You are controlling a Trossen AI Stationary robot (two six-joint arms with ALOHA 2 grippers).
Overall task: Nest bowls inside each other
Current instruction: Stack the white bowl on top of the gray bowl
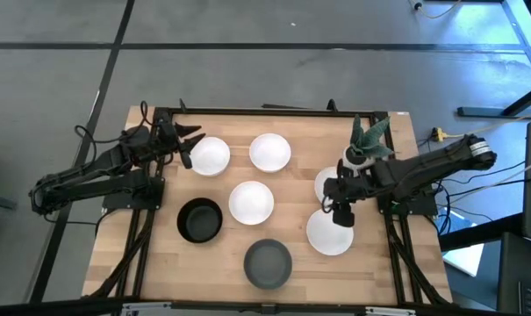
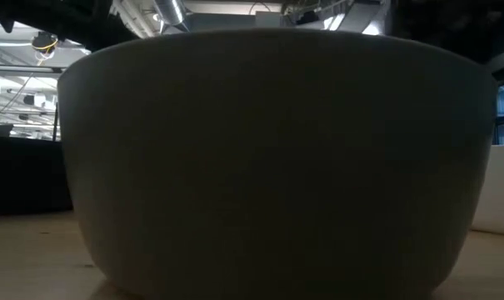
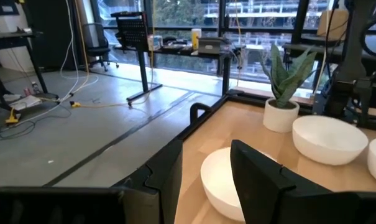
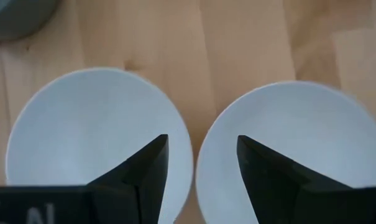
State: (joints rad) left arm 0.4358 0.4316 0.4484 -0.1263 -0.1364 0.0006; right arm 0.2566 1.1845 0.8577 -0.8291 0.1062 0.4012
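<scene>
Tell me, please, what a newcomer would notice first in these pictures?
Round bowls lie scattered separately over the wooden table, none nested: five white ones, a black bowl and a dark grey bowl at the front. The right tool hangs open above two white bowls side by side, while the left tool waits open beside the rear-left white bowl.

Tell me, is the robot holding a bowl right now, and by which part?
No, nothing is held. The right tool hangs open above the gap between two white bowls. The left tool is open by another white bowl.

A small white pot with spiky green plant — far right of the wooden table; upright.
</scene>
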